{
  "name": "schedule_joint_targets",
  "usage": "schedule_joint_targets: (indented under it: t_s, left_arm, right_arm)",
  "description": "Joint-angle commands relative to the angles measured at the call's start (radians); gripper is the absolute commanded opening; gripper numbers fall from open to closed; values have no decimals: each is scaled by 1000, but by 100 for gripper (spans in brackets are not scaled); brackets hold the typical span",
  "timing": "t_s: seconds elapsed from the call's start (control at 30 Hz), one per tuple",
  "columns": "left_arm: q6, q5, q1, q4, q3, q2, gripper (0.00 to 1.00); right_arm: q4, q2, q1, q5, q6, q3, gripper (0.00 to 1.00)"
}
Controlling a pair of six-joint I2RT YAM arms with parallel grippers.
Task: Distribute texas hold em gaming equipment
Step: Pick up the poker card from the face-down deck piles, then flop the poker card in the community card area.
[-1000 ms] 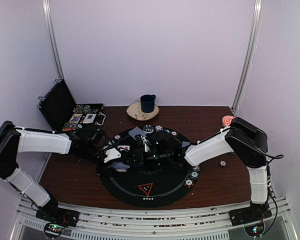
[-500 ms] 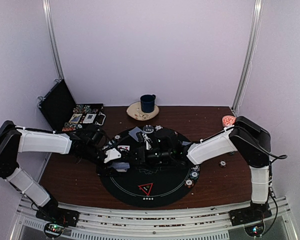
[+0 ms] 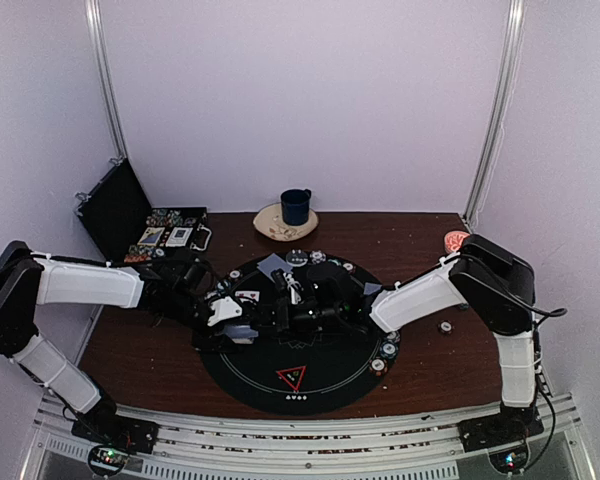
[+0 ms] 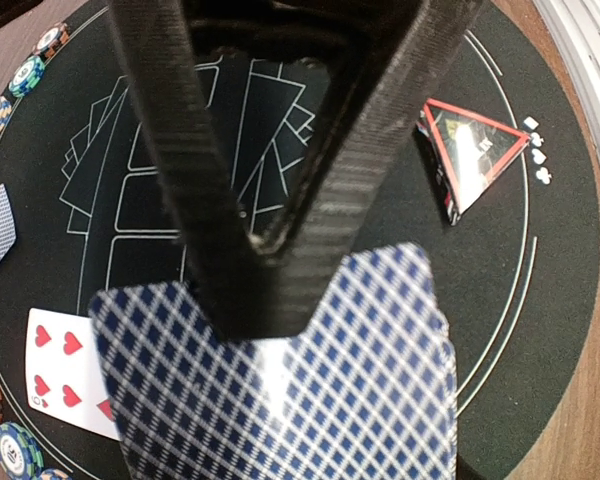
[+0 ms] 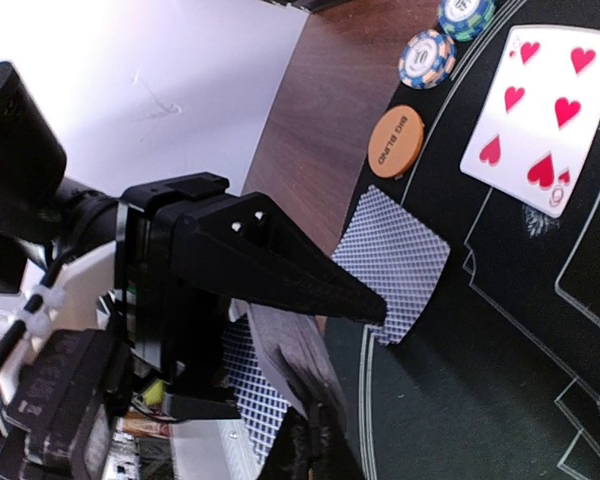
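Fingers of the left gripper [image 4: 267, 318] clamp the top edge of a stack of diamond-backed cards [image 4: 280, 400], holding it above the left half of the round black mat [image 4: 540, 260]. The right gripper [image 5: 308, 445] shows only dark fingertips at the bottom edge of its wrist view. They are pinched together on a blurred grey card [image 5: 290, 360] just beside the left gripper, over the mat's middle. A face-up hearts card [image 4: 65, 370] lies on the mat by its left rim. A face-down card [image 5: 392, 262] overhangs that rim onto the wooden table [image 3: 430, 360]. An orange button disc [image 5: 395, 142] and striped chips [image 5: 427, 58] line the same edge. The triangle marker [image 4: 470, 150] sits near the mat's near edge, and printed outlines lie uncovered between it and the grippers.
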Motion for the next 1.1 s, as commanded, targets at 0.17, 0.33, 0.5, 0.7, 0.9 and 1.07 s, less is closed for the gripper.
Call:
schedule_joint_targets:
  t_s: [0.17, 0.33, 0.5, 0.7, 0.9, 1.07]
  left_arm:
    - [-2, 7, 3, 28, 9, 11, 34]
    - [-3, 6, 3, 28, 10, 10, 34]
    - [-5, 4, 2, 27, 11, 14, 34]
    - [-8, -2, 3, 29, 10, 9, 34]
    - [-16, -13, 4, 38, 10, 11, 34]
    - [-27, -10, 23, 29, 22, 12, 34]
  right_arm:
    - [-22, -48, -1, 25, -39, -28, 0]
    - [-13, -118, -28, 49, -50, -107, 0]
    - [-8, -177, -42, 64, -63, -161, 0]
    - [-41, -256, -77, 110, -99, -225, 0]
    - [-95, -366, -132, 165, -179, -282, 0]
    - [-301, -427, -142, 350, -350, -217, 0]
